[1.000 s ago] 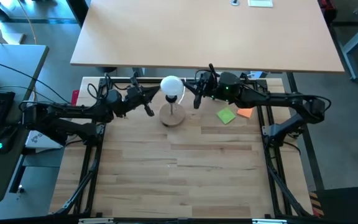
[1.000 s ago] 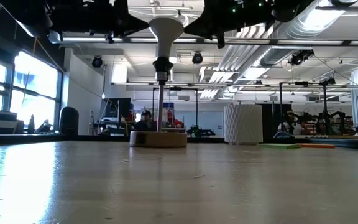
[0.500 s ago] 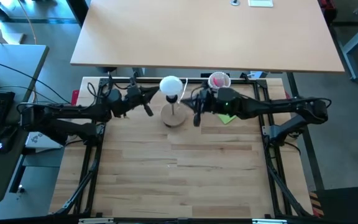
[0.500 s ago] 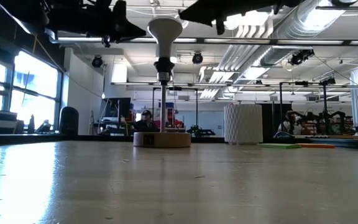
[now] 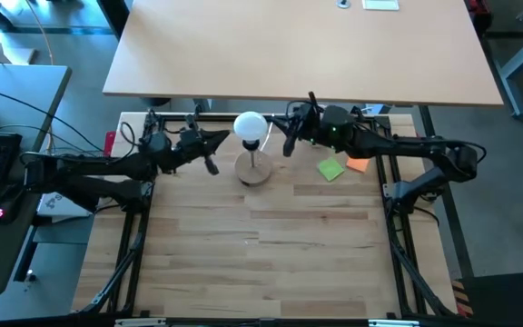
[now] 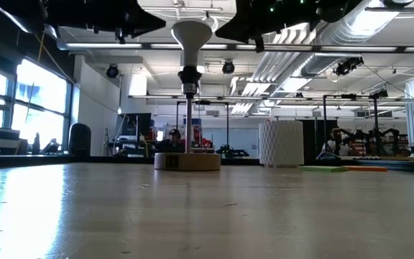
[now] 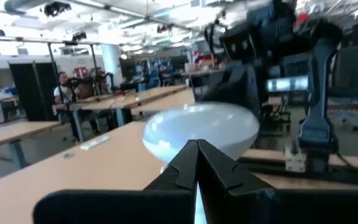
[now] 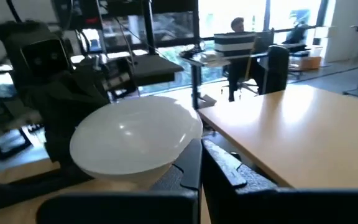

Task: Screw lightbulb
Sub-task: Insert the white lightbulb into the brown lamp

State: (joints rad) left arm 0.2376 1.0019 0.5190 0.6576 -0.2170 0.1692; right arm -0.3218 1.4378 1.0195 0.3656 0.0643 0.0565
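lightbulb (image 5: 251,124) on stand (image 5: 253,171), wood-plank table (image 5: 271,245), workshop behind.

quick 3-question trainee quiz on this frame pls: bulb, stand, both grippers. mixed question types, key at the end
1. True or false: the lightbulb is lying on the table beside the wooden stand.
2. Multiple choice: how do the left gripper and the right gripper sit relative to the bulb? A) both on the same side B) one on each side C) both down by the stand's base
3. Short answer: what are the two coloured things on the table near the right arm?

Key:
1. False. It sits upright in the socket atop the stand.
2. B. Both are shut, level with the globe and holding nothing.
3. A green sticky note and an orange sticky note.
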